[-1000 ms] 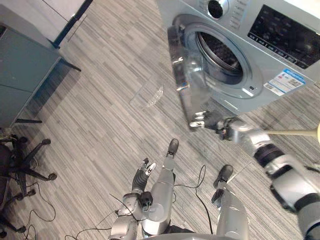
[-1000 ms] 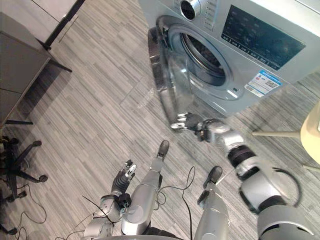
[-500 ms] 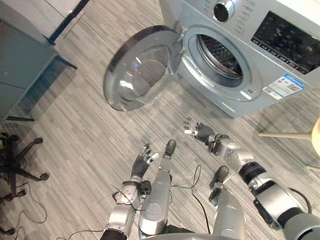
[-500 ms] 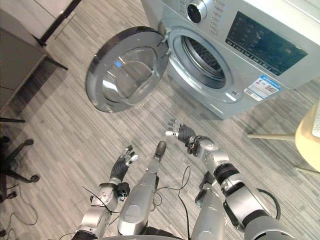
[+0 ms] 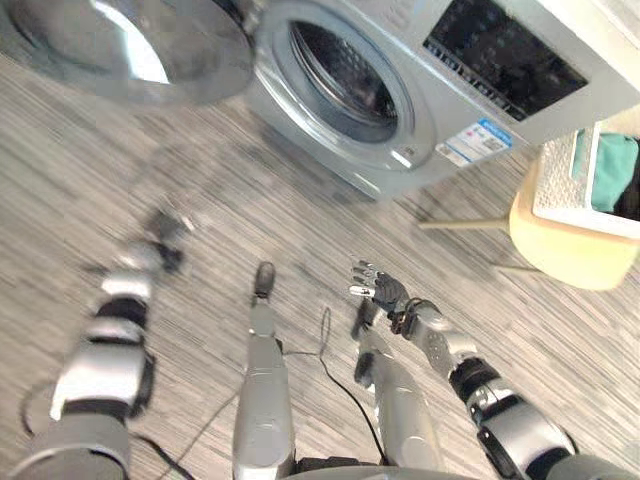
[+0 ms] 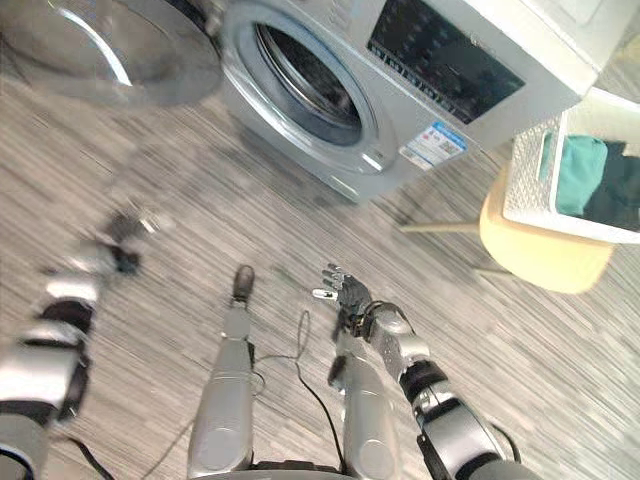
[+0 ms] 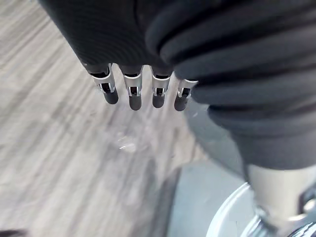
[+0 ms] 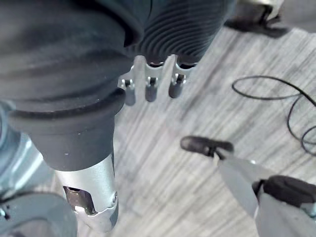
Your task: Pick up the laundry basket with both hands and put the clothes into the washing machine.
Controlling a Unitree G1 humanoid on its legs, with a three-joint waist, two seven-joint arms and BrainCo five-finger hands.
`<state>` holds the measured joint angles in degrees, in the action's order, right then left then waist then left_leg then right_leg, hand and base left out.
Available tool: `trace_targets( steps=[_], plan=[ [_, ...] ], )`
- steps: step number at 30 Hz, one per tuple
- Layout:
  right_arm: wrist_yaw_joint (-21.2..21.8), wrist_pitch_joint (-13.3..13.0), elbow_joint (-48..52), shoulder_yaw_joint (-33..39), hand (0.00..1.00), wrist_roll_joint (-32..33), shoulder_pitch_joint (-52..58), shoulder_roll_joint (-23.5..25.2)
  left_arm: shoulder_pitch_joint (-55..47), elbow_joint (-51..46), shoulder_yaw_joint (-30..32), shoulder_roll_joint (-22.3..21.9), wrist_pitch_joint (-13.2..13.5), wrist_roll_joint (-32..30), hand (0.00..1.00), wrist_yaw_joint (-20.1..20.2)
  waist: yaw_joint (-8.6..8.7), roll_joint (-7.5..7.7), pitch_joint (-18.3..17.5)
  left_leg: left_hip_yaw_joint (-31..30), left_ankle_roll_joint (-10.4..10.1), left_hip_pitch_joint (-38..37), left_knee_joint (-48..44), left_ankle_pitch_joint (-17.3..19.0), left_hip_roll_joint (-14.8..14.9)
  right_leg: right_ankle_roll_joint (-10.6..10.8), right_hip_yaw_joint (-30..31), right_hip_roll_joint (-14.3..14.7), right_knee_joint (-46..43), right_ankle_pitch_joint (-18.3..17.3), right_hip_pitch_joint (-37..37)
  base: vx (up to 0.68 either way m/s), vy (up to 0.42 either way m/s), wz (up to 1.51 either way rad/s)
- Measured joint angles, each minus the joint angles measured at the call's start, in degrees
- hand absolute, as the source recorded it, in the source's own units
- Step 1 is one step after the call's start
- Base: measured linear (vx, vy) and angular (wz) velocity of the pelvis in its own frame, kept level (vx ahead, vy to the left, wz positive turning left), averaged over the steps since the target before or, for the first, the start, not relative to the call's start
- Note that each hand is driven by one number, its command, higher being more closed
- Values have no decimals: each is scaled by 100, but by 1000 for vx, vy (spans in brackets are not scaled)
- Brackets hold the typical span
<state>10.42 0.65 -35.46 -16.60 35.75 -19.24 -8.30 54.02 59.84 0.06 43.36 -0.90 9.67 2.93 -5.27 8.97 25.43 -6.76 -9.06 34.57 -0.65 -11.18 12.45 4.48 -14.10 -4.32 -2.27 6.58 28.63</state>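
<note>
A: Status? Head views first.
B: Washing machine (image 5: pixel 420 110) door (image 5: pixel 130 45) is open. Laundry basket (image 5: pixel 560 182) with clothes (image 5: pixel 612 170) sits on a pale stool (image 5: pixel 565 255), right of the machine, untouched. My right hand (image 5: pixel 380 290) hangs in front of the machine, fingers spread, empty. My left hand (image 5: pixel 160 232) is below the door, blurred.
A: Left wrist?
B: Fingers (image 7: pixel 131 96) straight, nothing in them, floor (image 7: pixel 59 148) beyond.
A: Right wrist?
B: Same: fingers (image 8: pixel 148 91) straight, empty.
A: Step?
B: Door's not done, so I judge basket pickup comes after my left hand pushes the door wider. It calls for facing the stool, one hand on each side of the basket, gripping both, lifting level.
</note>
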Motion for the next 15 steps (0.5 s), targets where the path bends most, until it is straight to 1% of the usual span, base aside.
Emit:
trace_targets(
  steps=[1, 2, 3, 4, 5, 7, 8, 9, 11, 13, 15],
  plan=[
    [-90, -71, 495, 136, 0, -24, 412, 177, 424, -138, 240, 181, -8, -135, 0, -181, 38, 109, 26, 0, -49, 221, -104, 38, 98, -19, -18, 66, 64, 29, 125, 19, -50, -19],
    [-139, -99, 720, 168, 0, -32, 601, 264, 587, -250, 358, 251, -6, -182, 0, -252, 67, 144, 42, 0, -74, 333, -168, 57, 157, -46, -30, 121, 71, 49, 191, 28, -62, -15],
    [-212, -173, 1043, 168, 0, -30, 929, 433, 806, -466, 591, 341, -8, -334, 0, -464, 159, 211, 70, -14, -91, 539, -237, 66, 250, -96, -96, 208, 137, 88, 296, 33, -81, -14],
    [-281, -204, 1243, 235, 0, -25, 1215, 569, 997, -584, 702, 341, -23, -456, 0, -645, 188, 288, 105, -6, -101, 671, -244, 72, 324, -112, -148, 278, 198, 110, 379, 53, -99, -11],
    [-300, -222, 1300, 282, 0, -22, 1341, 633, 1043, -637, 724, 344, -45, -528, 0, -712, 202, 315, 125, -1, -114, 722, -251, 76, 365, -119, -164, 318, 234, 122, 392, 65, -91, -11],
    [-422, -297, 1508, 516, 0, 81, 1747, 836, 1069, -740, 874, 345, -146, -613, 0, -921, 208, 443, 178, -2, -188, 936, -418, 121, 479, -134, -200, 427, 257, 136, 481, 73, -56, -4],
    [-436, -321, 1554, 564, 0, 103, 1814, 863, 1050, -744, 969, 346, -161, -636, 0, -951, 206, 444, 179, -2, -209, 989, -455, 137, 506, -134, -214, 451, 258, 136, 499, 72, -34, 1],
    [-445, -402, 1638, 656, 0, 224, 1923, 913, 1015, -764, 1103, 346, -202, -646, 0, -1024, 184, 443, 179, 3, -225, 1080, -527, 151, 538, -134, -225, 480, 256, 136, 533, 62, -22, 0],
    [-443, -499, 1693, 680, 0, 368, 1966, 960, 954, -881, 1326, 349, -243, -646, 0, -1152, 121, 443, 179, 78, -233, 1157, -593, 157, 587, -135, -212, 520, 257, 137, 563, 77, -12, -1],
    [-428, -524, 1760, 677, 0, 478, 1968, 1033, 899, -946, 1487, 368, -274, -642, 0, -1255, 87, 443, 179, 183, -237, 1181, -638, 164, 642, -135, -178, 553, 252, 136, 563, 69, 5, -5],
    [-398, -527, 1886, 658, 0, 529, 1968, 1040, 635, -1096, 1659, 377, -274, -641, 0, -1303, 68, 438, 183, 285, -228, 1195, -758, 269, 685, -136, -98, 567, 256, 136, 563, 58, 22, -15]
  ],
)
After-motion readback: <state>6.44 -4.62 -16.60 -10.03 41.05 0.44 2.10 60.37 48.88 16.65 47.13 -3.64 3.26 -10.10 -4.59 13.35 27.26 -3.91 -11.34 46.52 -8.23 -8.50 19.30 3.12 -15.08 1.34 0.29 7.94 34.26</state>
